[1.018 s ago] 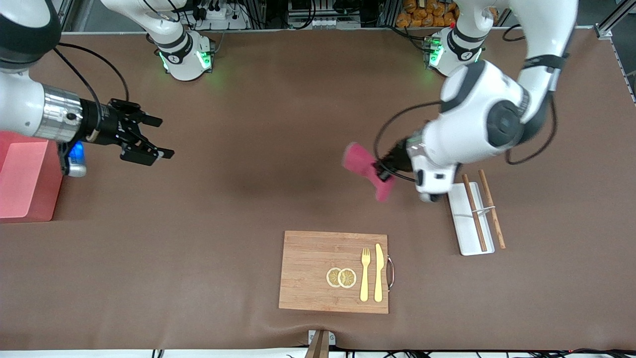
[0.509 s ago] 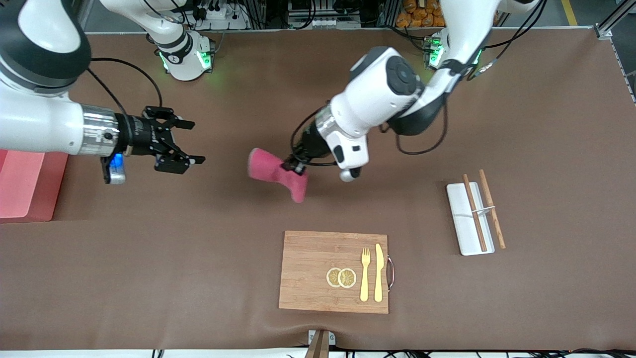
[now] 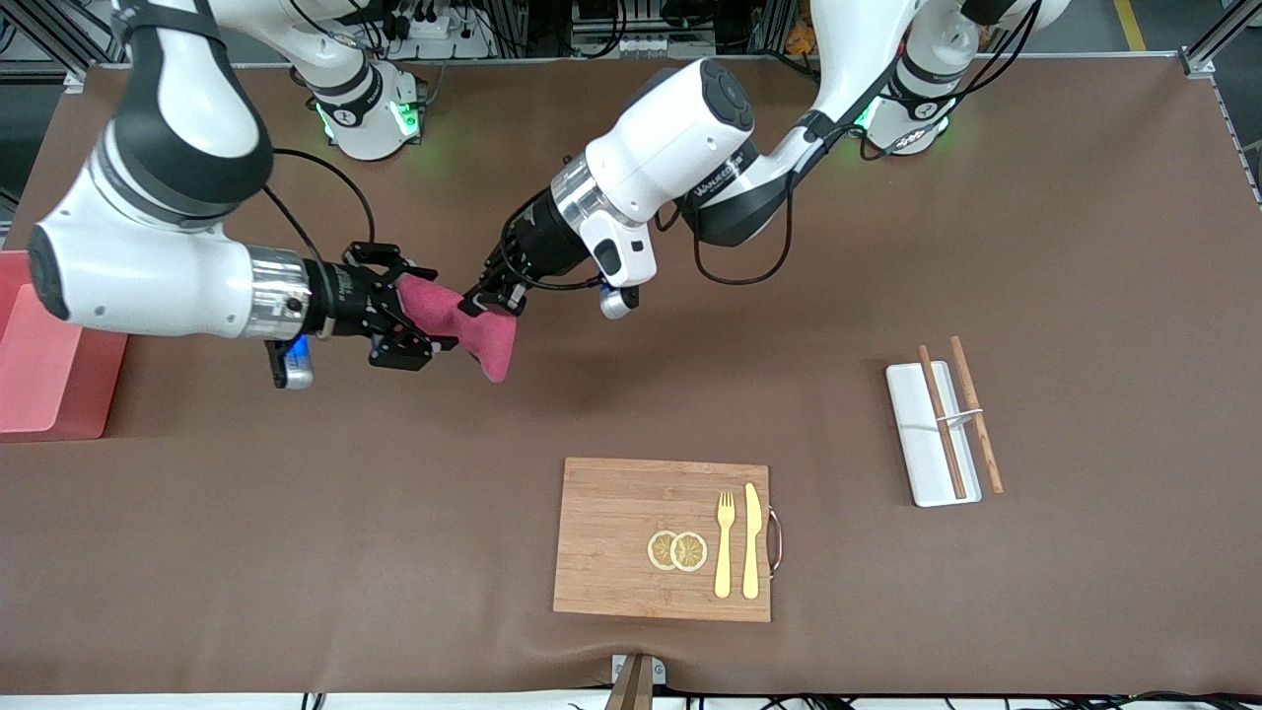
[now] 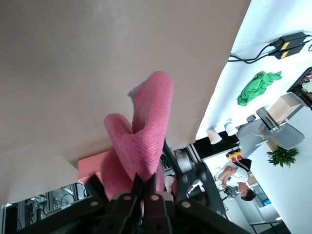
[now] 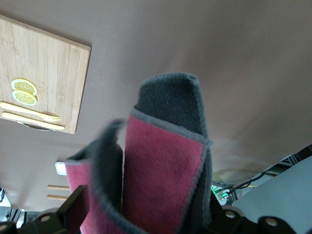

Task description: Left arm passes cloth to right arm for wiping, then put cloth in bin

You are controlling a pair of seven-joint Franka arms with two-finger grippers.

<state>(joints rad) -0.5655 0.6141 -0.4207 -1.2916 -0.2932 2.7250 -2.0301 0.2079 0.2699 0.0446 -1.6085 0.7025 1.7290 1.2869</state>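
The bin (image 3: 44, 360) sits at the right arm's end of the table, and part of it runs out of the picture. Next to it, up in the air, is the right gripper (image 3: 406, 325). Its fingers are spread wide around one end of the cloth (image 3: 455, 320) — they are not squeezed on it. The cloth is pink with a grey back, and it hangs above the bare brown table (image 3: 296, 513) between the two grippers. The left gripper (image 3: 496, 293) pinches the other end tight, with its fingers (image 4: 146, 195) close together. Nearer the camera lies a wooden board (image 3: 616, 537) with lemon slices (image 3: 677, 550), a fork (image 3: 725, 542) and a knife (image 3: 751, 540). Toward the left arm's end is a white tray (image 3: 917, 459) — two chopsticks (image 3: 942, 419) rest on it.
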